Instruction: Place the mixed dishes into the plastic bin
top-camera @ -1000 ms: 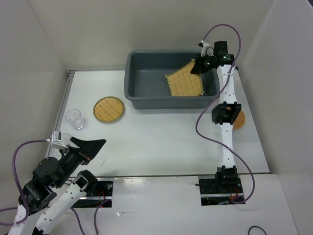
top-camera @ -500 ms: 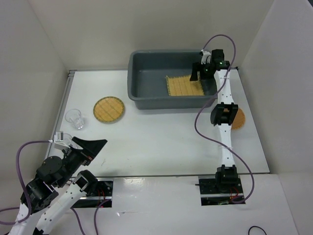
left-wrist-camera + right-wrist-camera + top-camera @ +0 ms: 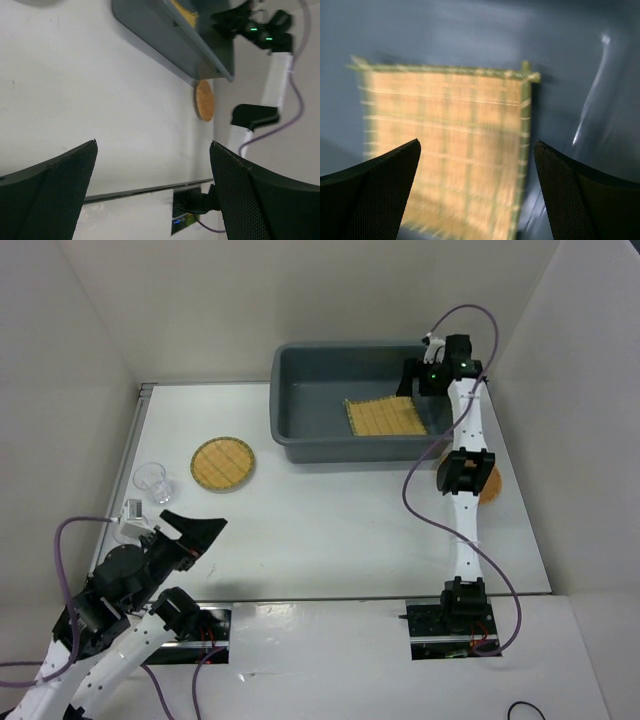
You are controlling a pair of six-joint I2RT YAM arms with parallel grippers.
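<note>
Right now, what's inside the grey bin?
The square woven mat lies flat on the bin floor, right side. No other dish visible. Near wall hides a floor strip; the open right gripper hangs above the mat.

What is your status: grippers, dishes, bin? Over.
Left gripper open, empty. Right gripper open over bin. Mat inside bin; woven disc, glass cup on table. Orange disc partly hidden by right arm.
</note>
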